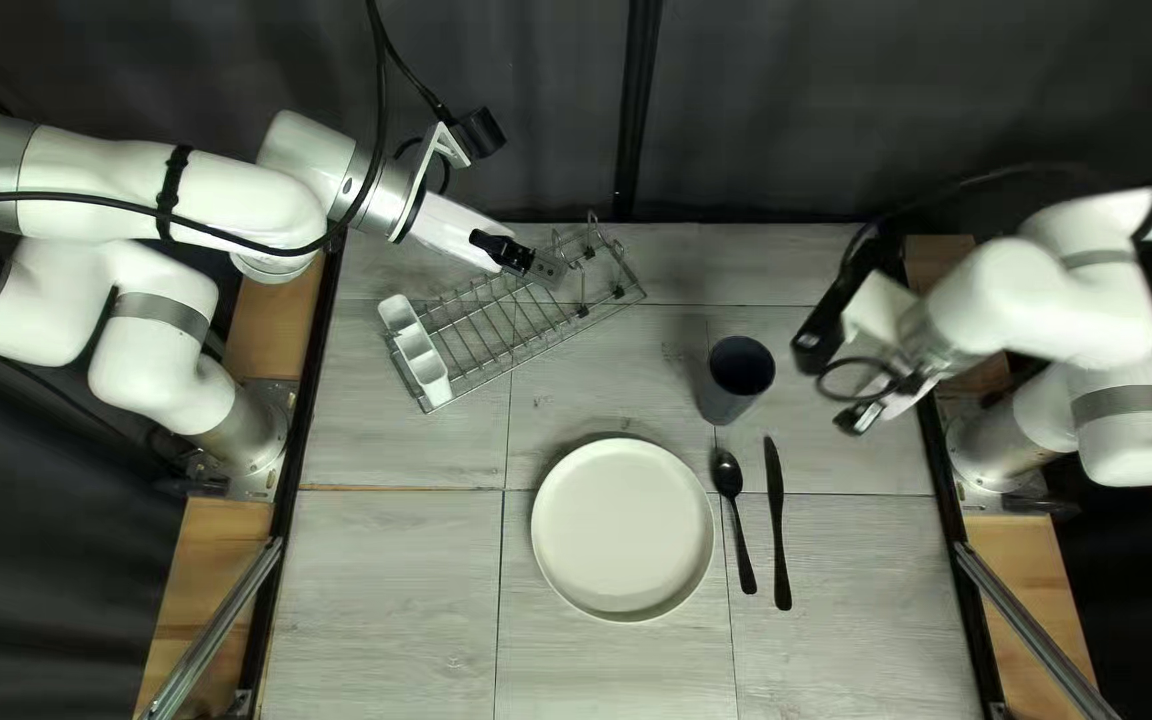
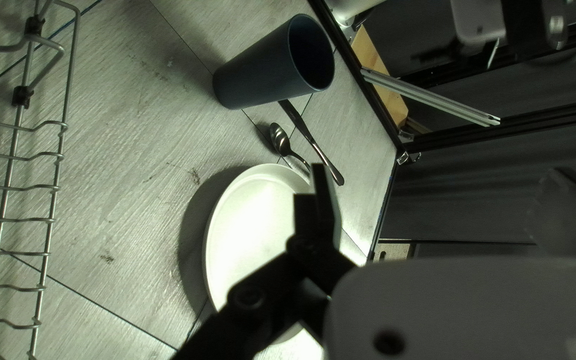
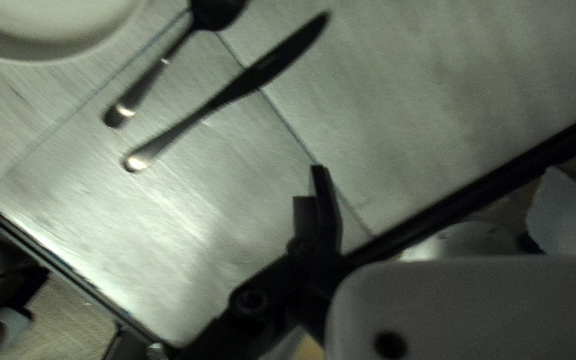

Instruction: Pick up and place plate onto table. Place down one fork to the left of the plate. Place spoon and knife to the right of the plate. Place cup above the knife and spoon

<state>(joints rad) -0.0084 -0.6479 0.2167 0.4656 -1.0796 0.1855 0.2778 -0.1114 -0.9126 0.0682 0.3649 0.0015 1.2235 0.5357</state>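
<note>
Tabletop (image 1: 386, 620) runs bare along its near edge, pale wood-grain panels leaving open room in front of the plate (image 1: 622, 527) and to its left. The plate is round, cream-white and raised at the rim, and it sits flat near the table's middle. Just beside it on the right lie the dark spoon (image 1: 733, 520) and then the knife (image 1: 777, 525), parallel, handles toward the near edge. Beyond them the dark blue cup (image 1: 736, 378) stands upright, near the knife's tip. My right gripper (image 1: 861, 405) hangs at the table's right edge, near the cup, fingers apart and holding nothing. Farther back on the left, a wire rack (image 1: 506, 320) sits at a slant, with a white cutlery holder (image 1: 416, 350) at its end. My left gripper (image 1: 536, 265) hovers over the rack's far side, fingers apart, empty. A dark curtain (image 1: 786, 100) closes off the far edge.
</note>
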